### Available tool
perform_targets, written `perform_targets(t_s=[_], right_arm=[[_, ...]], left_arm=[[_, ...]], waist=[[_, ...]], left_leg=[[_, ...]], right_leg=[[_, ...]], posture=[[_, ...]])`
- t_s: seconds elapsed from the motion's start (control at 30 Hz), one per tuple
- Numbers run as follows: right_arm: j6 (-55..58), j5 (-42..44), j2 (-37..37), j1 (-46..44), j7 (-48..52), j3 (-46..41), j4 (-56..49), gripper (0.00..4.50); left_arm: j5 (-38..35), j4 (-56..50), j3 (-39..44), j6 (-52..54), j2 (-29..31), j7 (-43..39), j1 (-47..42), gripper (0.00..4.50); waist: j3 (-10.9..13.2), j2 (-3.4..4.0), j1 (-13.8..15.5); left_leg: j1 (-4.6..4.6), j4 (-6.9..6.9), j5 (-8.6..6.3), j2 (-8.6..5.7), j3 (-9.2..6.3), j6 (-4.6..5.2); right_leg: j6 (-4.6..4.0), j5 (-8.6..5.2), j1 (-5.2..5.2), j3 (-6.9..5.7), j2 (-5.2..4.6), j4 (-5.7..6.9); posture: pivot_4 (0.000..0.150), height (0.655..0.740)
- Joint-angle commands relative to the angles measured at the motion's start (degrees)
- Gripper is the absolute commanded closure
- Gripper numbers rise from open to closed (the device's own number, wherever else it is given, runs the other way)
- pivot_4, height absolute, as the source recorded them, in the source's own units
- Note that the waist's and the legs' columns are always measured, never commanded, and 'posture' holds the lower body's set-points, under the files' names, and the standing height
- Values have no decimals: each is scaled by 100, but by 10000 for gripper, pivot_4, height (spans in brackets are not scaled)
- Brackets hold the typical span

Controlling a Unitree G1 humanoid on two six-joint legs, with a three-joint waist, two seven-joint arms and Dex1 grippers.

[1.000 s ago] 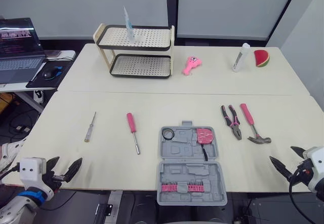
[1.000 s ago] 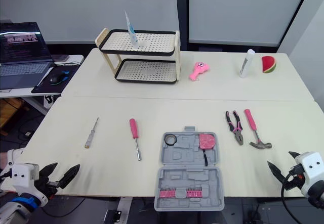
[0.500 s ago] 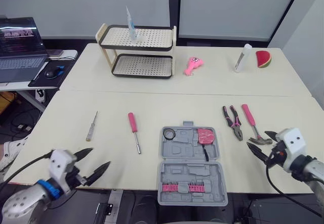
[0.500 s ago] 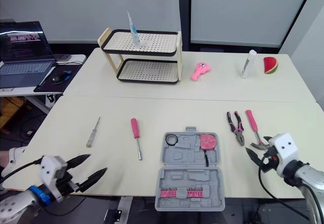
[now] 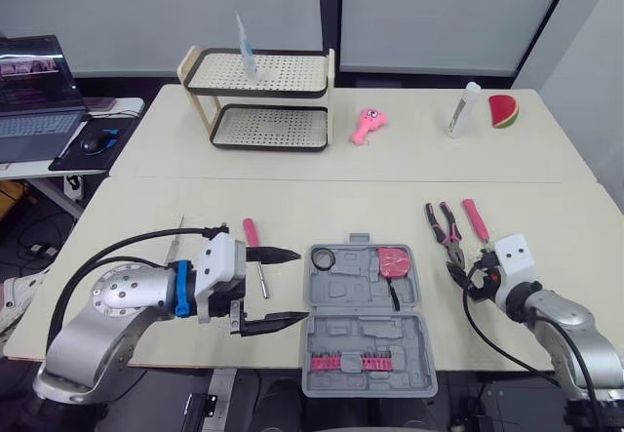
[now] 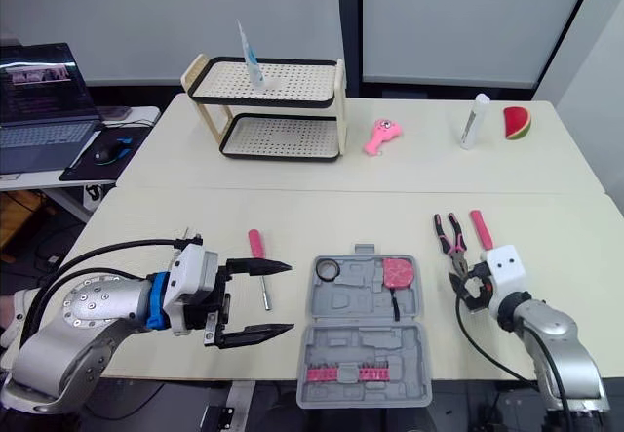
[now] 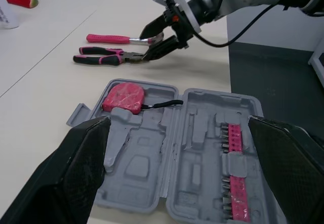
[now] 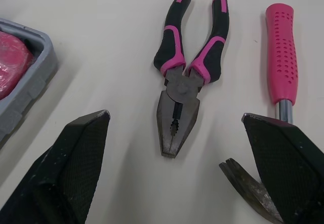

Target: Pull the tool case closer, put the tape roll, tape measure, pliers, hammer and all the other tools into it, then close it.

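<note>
The grey tool case (image 5: 366, 327) lies open at the table's front edge, with a black tape roll (image 5: 325, 257), a pink tape measure (image 5: 394, 261) and a row of pink bits (image 5: 351, 362) in it. My left gripper (image 5: 302, 284) is open at the case's left edge, high over the table. Just behind it lies a pink screwdriver (image 5: 253, 240), and a slim screwdriver (image 5: 174, 247) lies further left. Pliers (image 8: 185, 77) and a pink-handled hammer (image 8: 281, 57) lie right of the case. My right gripper (image 5: 466, 278) is open over the pliers' nose and the hammer head, holding nothing.
A two-tier rack (image 5: 258, 100) with a tube on it stands at the back left. A pink toy (image 5: 368, 125), a white bottle (image 5: 464, 110) and a watermelon slice (image 5: 504, 111) lie along the back. A laptop (image 5: 34, 91) sits on a side table at left.
Both arms have come in over the table. The left gripper moved from the front left corner to the case's left side. The right gripper moved from the front right edge to the pliers and hammer.
</note>
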Motion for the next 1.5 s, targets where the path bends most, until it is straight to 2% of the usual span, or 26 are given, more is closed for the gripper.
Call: perform_targets(t_s=[0.03, 0.33, 0.43, 0.57, 0.63, 0.93, 1.23, 1.4, 1.5], right_arm=[[-272, -126, 138, -287, -199, 42, 307, 433], [-384, -319, 455, -892, -635, 81, 1174, 433], [-377, -354, 472, -958, -652, 125, 1265, 6695], [-300, -355, 547, -991, -684, 187, 1267, 19407], [-237, -356, 589, -994, -737, 175, 1253, 23040], [-148, -324, 653, -1026, -818, 132, 1091, 32116], [-131, -107, 495, -1052, -633, -20, 503, 32220], [-111, 3, -134, -1124, 19, 30, 12, 32220], [-102, 137, -841, -1168, 1010, 384, -384, 32220]], left_arm=[[-185, -290, -127, 212, -11, 70, -206, 0], [-161, -382, -209, 324, -93, 231, -302, 0], [-177, -409, -220, 376, -137, 289, -335, 0], [-156, -401, -235, 384, -132, 296, -342, 0], [-149, -388, -244, 392, -137, 306, -359, 0], [-78, -294, -249, 356, -137, 324, -384, 0], [-121, -186, -1, 331, -16, 270, -248, 0], [203, 52, 265, -104, 343, -34, 143, 0], [350, 208, 429, -353, 547, -210, 402, 0]], waist=[[0, 0, -1], [0, 0, 2], [1, 1, 7], [1, 1, -1], [1, 1, 0], [1, 1, 3], [4, 7, 1], [8, 12, -2], [15, 21, -2]], left_leg=[[0, 1, 0, 0, 0, 0], [0, 2, 0, 0, 2, 0], [0, 4, 0, -1, 4, 0], [1, 4, 0, 0, 6, 0], [1, 4, 0, 0, 4, 0], [1, 5, 0, 0, 6, 0], [-3, 4, 0, 0, 8, 0], [-17, 5, 0, 0, 15, 0], [-18, 4, 0, 0, 16, 0]], right_leg=[[0, 0, 0, 0, 0, 0], [0, 0, -6, 0, 0, 12], [0, 0, -7, 0, -1, 13], [0, 0, -8, 1, 0, 16], [0, 0, -8, 1, 0, 18], [0, 0, -8, 1, 0, 19], [0, 0, -16, 1, 0, 22], [0, 0, -38, 3, -1, 29], [0, 0, -41, 4, 0, 28]], posture=[[1500, 7290], [1500, 7290], [1500, 7290], [1500, 7290], [1500, 7290], [1500, 7290], [1500, 7290], [1500, 7290], [1500, 7290]])
